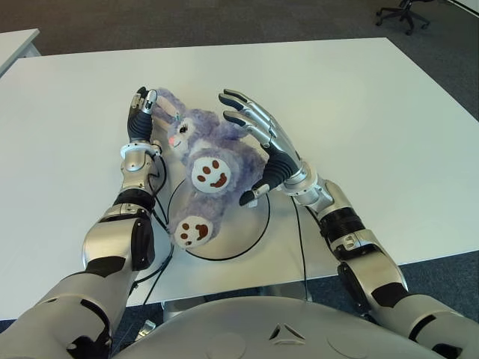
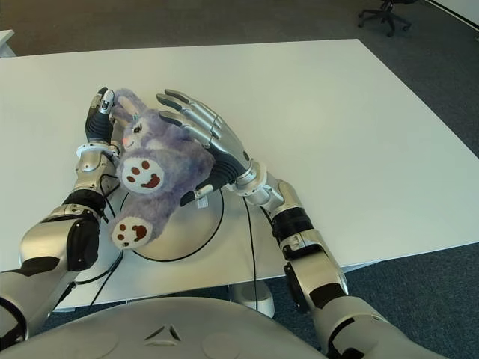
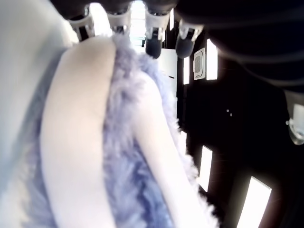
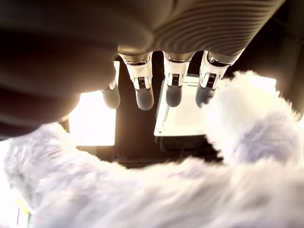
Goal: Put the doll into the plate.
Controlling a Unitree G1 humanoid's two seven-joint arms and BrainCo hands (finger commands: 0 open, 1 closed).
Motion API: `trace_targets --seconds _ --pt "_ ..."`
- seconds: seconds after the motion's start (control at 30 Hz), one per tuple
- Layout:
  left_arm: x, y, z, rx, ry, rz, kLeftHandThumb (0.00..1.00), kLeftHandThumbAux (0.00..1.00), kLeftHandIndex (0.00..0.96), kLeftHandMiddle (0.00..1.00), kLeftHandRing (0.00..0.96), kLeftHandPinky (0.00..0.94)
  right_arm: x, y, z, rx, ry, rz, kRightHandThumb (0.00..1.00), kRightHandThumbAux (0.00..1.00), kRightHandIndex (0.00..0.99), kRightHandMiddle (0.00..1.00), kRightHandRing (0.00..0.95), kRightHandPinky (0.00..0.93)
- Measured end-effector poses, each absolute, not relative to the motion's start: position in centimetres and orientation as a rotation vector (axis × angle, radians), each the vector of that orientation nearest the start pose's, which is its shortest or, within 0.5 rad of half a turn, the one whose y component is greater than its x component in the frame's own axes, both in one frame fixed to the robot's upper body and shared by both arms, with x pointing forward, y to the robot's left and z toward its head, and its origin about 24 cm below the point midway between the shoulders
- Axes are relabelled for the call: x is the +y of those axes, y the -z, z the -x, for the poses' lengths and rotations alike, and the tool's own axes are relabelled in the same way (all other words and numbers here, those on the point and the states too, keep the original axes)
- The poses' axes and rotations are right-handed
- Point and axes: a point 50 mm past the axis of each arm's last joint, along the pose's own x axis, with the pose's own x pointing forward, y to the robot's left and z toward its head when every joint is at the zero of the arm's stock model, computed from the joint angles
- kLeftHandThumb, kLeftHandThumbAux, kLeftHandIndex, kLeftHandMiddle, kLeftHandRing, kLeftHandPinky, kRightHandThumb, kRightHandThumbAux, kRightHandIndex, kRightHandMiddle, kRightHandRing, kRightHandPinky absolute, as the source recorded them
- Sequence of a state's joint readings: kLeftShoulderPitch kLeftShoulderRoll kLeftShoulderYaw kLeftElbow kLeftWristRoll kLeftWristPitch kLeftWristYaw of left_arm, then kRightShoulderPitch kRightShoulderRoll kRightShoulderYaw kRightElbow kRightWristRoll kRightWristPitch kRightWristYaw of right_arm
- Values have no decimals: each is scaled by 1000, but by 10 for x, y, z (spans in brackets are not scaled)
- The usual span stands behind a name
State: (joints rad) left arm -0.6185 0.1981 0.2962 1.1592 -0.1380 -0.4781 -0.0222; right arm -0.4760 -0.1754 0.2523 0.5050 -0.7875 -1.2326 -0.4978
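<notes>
Your surface (image 1: 389, 134) is white and wide, and down near its near edge sits the plate (image 1: 258, 224), white with a dark rim. The doll (image 1: 206, 161), a purple plush bunny, is sprawled over the plate's far-left part, only partly inside: head and ears hang beyond the rim toward the far-left corner. Its long axis runs from there back to the near edge, feet soles-up toward you.

Your right hand (image 1: 258, 138) cups its flank, fingers spread, not clamping. Your left hand (image 1: 141, 112) presses against the ears; I can't tell whether it grips them.

The risk: let go now and the top-heavy head could tip the doll off the rim, or a snagged ear could drag it out.
</notes>
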Motion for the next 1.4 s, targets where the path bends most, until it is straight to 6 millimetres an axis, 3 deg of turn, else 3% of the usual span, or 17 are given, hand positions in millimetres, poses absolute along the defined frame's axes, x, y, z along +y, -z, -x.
trace_targets --seconds 0.33,1.4 --pt "225 -20 -336 33 -238 86 0 402 0 55 19 0 -68 -122 -261 -1277 -452 448 0 323 0 0 0 0" --pt "225 -20 -336 22 -237 84 0 353 0 51 11 0 -76 -131 -267 -1269 -363 415 0 358 0 0 0 0"
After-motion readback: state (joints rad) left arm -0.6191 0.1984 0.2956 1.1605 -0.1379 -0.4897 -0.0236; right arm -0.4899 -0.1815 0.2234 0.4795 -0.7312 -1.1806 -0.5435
